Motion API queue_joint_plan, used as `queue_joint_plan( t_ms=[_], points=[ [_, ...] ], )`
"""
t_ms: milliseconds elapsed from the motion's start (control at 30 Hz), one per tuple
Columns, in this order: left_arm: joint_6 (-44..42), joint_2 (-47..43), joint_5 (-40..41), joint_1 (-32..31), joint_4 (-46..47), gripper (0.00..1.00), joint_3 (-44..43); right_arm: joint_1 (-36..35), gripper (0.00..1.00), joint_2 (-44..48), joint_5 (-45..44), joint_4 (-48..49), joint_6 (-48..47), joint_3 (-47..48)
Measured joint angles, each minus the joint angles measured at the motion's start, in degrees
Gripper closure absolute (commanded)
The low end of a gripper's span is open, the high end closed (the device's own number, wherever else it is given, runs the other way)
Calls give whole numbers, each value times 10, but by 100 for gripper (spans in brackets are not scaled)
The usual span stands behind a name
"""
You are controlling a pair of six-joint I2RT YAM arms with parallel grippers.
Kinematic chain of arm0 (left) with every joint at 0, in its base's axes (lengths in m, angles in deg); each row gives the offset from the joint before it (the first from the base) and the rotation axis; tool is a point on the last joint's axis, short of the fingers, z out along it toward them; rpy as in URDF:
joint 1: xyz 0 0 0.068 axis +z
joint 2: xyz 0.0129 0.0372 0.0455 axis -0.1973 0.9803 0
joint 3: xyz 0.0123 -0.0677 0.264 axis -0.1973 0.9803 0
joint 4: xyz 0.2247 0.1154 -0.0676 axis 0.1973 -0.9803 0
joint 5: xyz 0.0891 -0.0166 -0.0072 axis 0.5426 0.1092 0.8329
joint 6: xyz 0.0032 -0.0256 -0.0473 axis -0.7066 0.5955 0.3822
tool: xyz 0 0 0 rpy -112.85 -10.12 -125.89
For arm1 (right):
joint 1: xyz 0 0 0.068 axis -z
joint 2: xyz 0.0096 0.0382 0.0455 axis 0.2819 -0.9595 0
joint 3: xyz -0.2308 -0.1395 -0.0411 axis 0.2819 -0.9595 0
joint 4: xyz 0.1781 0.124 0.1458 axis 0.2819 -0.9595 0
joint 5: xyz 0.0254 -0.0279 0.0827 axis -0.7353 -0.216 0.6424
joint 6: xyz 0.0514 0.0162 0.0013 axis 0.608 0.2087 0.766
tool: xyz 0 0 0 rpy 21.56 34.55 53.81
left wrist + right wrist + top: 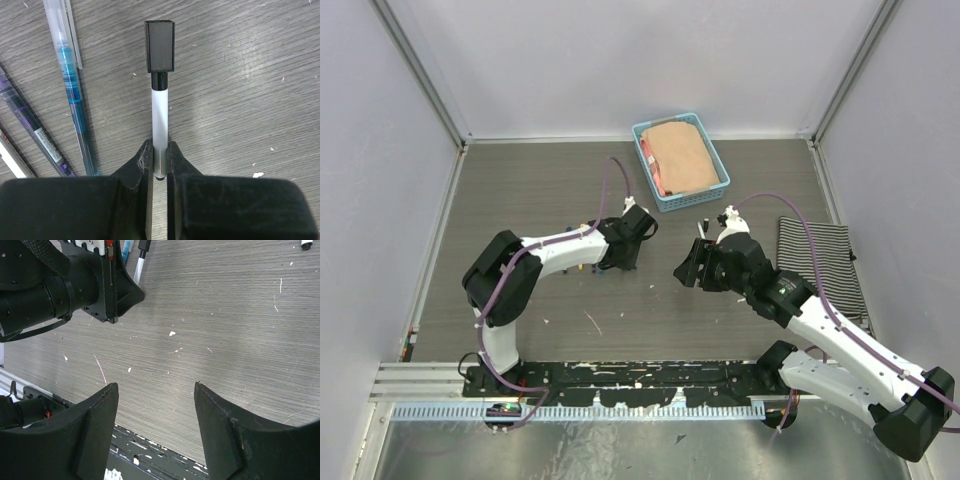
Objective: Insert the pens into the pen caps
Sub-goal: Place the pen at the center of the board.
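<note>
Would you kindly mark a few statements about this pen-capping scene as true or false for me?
1. The left claw is closed around a white-barrelled pen that wears a black square cap. True.
2. The right claw grips a pen cap. False: its fingers stand wide apart with nothing between them.
3. The blue plastic basket is empty. False: a tan folded cloth fills it.
4. In the left wrist view, a clear-barrelled pen with blue ink lies on the grey wooden table, to the left of the held pen. True.
</note>
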Motion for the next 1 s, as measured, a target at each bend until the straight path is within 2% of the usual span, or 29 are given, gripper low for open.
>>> queue_joint_plan(
  t_ms=[233,400,533,700,1000],
  points=[
    [5,1,0,5,-3,70,0,0,32,-2,1,0,0,0],
    [9,1,0,8,-3,64,0,0,32,-2,1,-5,0,0],
    [9,1,0,8,-3,64,0,0,32,-2,0,-10,0,0],
    [10,3,0,8,-3,71,0,0,32,-2,-1,-16,0,0],
    [18,7,-3,9,-1,78,0,0,32,-2,-1,-19,-1,0]
  ],
)
